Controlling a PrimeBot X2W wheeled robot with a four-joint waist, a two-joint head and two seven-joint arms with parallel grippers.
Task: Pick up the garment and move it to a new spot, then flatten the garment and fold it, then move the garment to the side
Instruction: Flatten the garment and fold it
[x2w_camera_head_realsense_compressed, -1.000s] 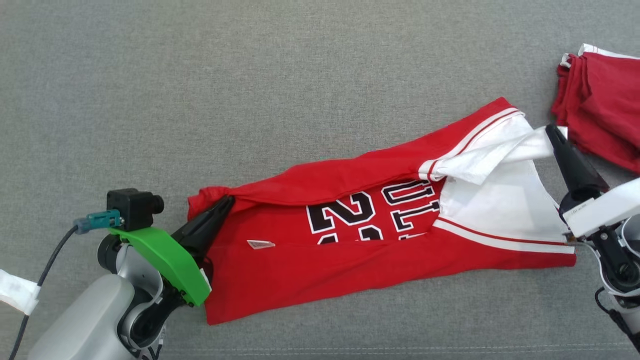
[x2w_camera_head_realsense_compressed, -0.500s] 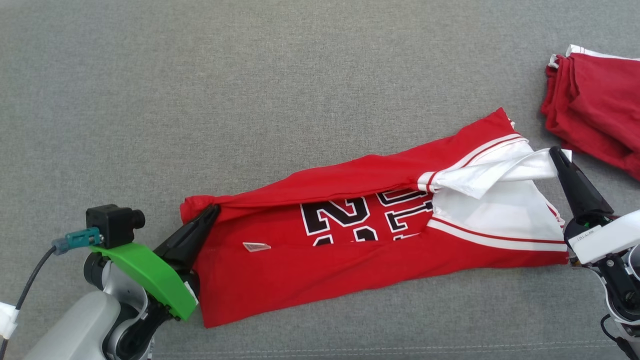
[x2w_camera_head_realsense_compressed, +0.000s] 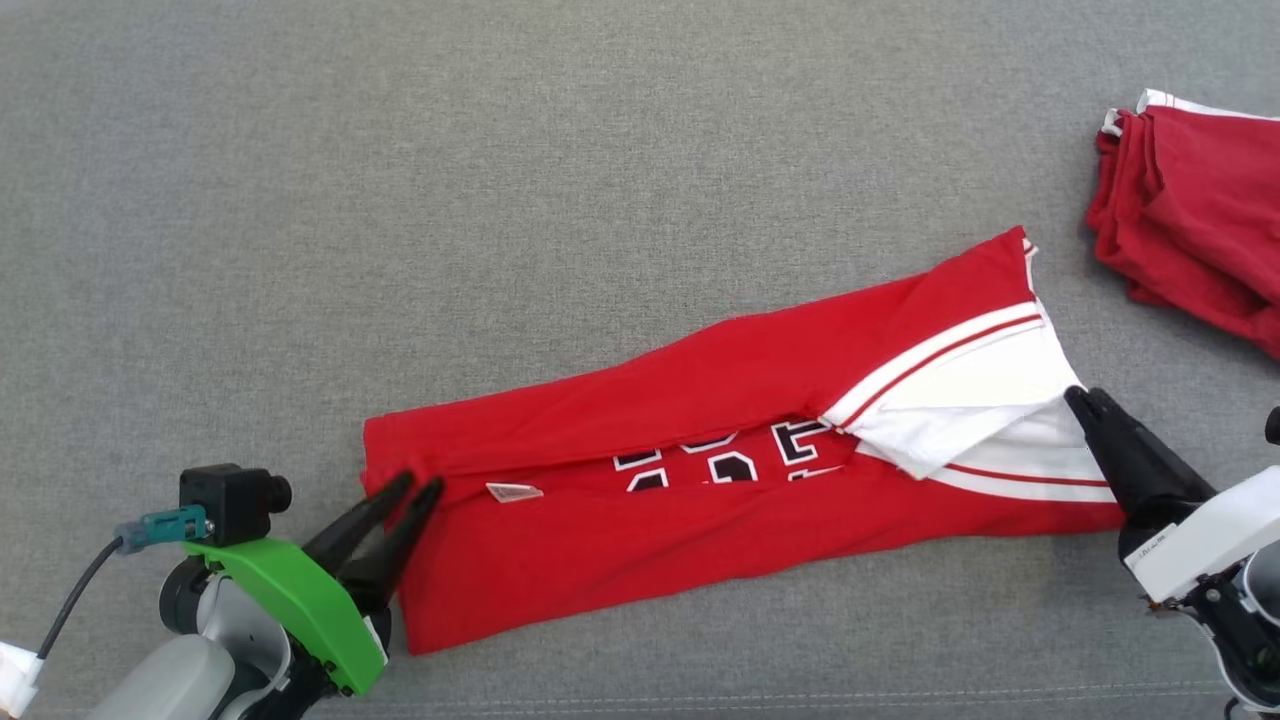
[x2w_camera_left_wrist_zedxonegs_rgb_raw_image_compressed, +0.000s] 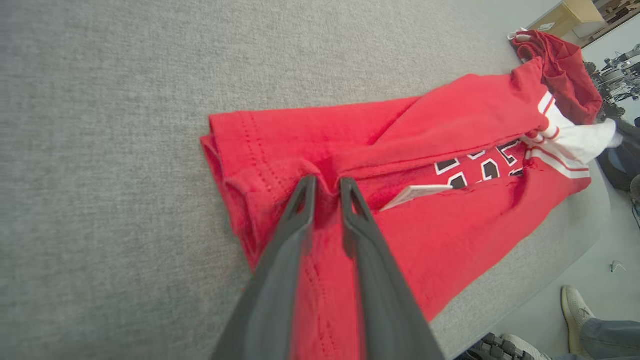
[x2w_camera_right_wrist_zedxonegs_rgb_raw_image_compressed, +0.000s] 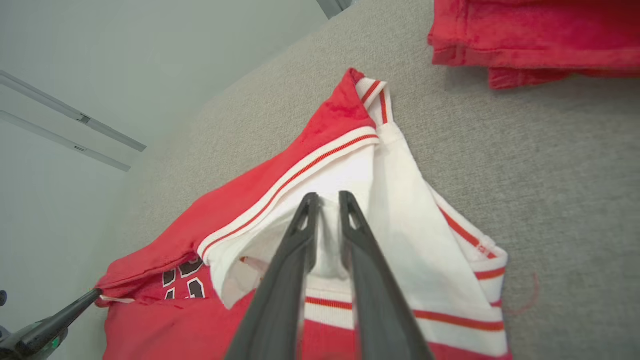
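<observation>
Progress seems about midway. From the head, the garment (x2w_camera_head_realsense_compressed: 700, 470) lies on the grey desk (x2w_camera_head_realsense_compressed: 500, 200) as a long band, both long edges turned in over the number print. The left tool (x2w_camera_head_realsense_compressed: 418, 486) sits at its stitched hem end, the right tool (x2w_camera_head_realsense_compressed: 1078, 398) at its white striped end, and a red pile (x2w_camera_head_realsense_compressed: 1200, 200) rests well beyond that end. From the left wrist, the fingers stand apart over puckered hem cloth, clamping nothing. From the right wrist, those jaws are also parted, over white cloth. By my reading, the crosswise folds and the move aside are not yet done.
</observation>
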